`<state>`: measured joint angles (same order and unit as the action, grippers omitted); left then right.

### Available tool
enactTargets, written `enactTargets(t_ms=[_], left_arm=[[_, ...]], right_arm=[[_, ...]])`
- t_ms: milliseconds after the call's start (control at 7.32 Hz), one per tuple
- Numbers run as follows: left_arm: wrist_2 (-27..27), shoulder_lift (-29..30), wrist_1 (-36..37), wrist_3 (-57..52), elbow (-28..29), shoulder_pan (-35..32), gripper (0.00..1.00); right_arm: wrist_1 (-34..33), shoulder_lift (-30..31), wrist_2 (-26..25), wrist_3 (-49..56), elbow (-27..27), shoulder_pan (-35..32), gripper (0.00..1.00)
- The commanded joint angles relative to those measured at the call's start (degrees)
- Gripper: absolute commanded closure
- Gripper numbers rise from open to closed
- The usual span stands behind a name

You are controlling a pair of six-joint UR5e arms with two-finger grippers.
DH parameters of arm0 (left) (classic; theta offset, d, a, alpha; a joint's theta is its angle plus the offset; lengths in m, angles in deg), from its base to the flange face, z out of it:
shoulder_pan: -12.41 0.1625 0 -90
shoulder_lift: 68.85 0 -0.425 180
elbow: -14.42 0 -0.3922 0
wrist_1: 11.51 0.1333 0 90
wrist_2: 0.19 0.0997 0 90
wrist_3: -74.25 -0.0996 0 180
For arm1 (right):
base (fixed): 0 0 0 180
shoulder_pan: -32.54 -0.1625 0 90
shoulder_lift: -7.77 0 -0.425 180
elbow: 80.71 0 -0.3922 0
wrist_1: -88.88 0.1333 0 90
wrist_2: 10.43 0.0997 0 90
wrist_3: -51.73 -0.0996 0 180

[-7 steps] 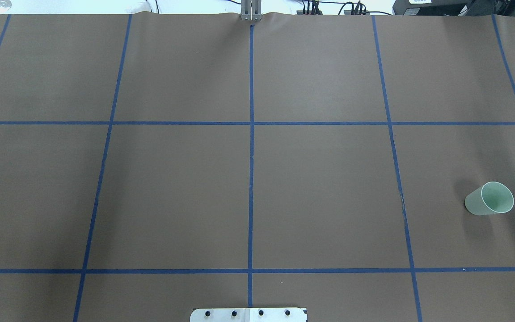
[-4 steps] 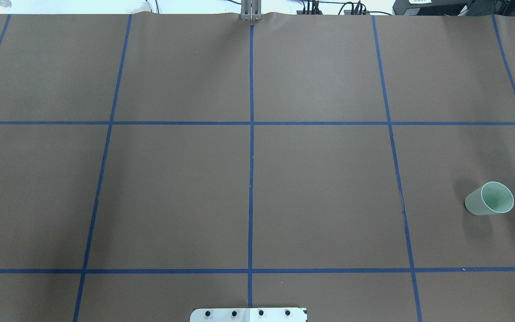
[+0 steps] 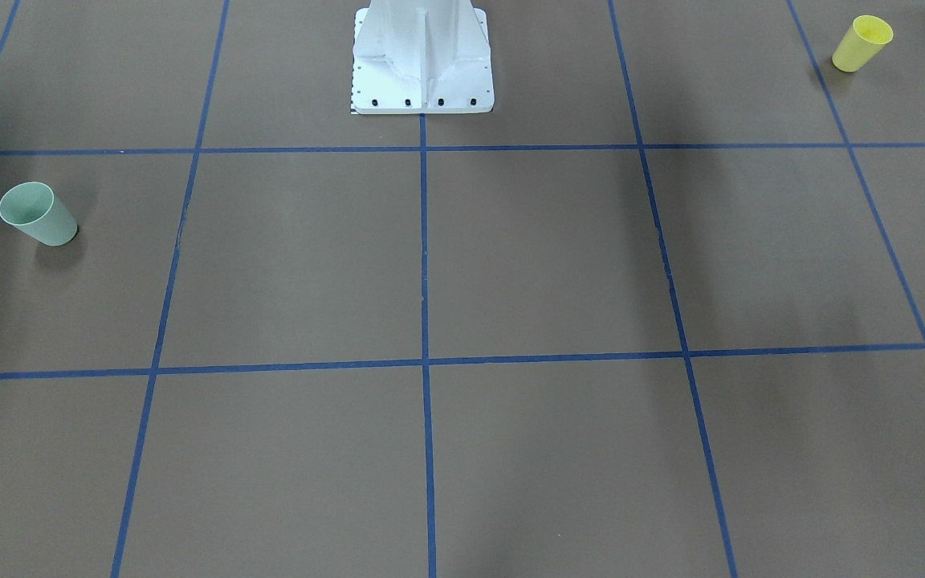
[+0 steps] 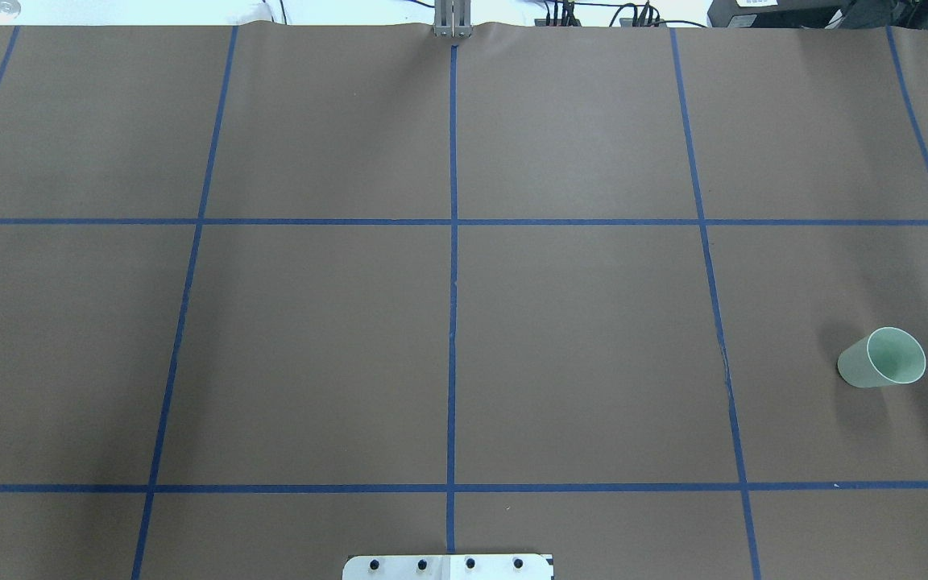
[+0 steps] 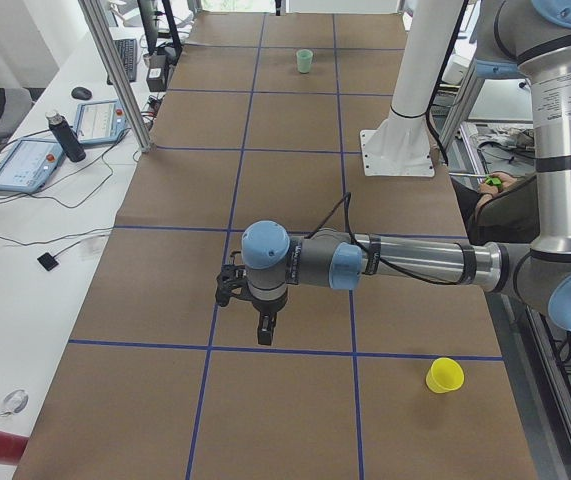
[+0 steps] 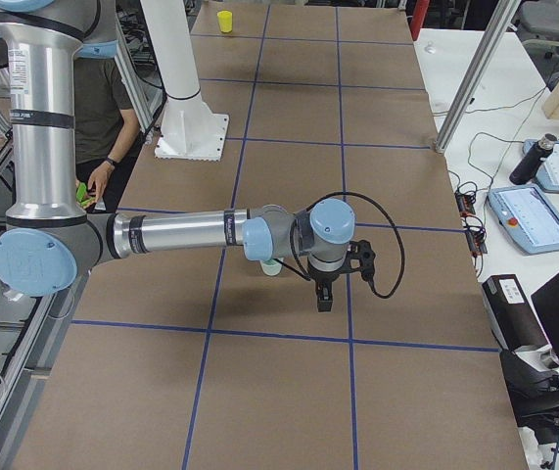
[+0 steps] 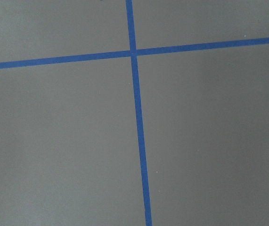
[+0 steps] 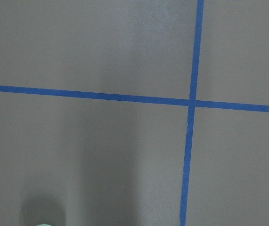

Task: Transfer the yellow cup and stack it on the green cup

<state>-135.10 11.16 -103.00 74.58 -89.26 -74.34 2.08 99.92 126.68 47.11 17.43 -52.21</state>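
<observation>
Cups upright, well apart on table — yellow cup robot's left, green cup right; left gripper, right gripper hover above the table — open or closed, cannot tell.

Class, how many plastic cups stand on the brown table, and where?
2. The yellow cup stands far to the robot's left; the green cup far to its right. None appears hidden.

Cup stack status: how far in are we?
Done: nothing. The yellow cup stands on the table at the robot's left end and the green cup at its right end, far apart.
In hand: neither cup is held. The left gripper hangs above the table away from the yellow cup, and the right gripper is near the green cup.
Left: grasp yellow, carry it across, stack it.
</observation>
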Motion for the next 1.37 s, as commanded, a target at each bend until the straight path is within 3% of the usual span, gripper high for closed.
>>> enactTargets(t_ms=[0, 410, 819, 1229], left_arm=[[0.0, 0.0, 0.0, -0.2, 0.1, 0.0, 0.0], [0.0, 0.0, 0.0, -0.2, 0.1, 0.1, 0.0], [-8.2, -0.6, 0.2, 3.8, -0.3, 0.3, 0.0], [-3.7, -0.6, -5.5, 33.9, -1.3, 12.8, 0.0]], right_arm=[[7.5, 1.9, 0.4, -0.5, 0.2, 1.9, 0.0], [13.1, 5.6, 2.4, -6.7, 1.4, 6.6, 0.0], [13.1, 5.7, 1.1, -13.4, 3.1, 9.7, 0.0], [13.1, 6.1, 0.5, -13.4, 3.1, 9.6, 0.0]])
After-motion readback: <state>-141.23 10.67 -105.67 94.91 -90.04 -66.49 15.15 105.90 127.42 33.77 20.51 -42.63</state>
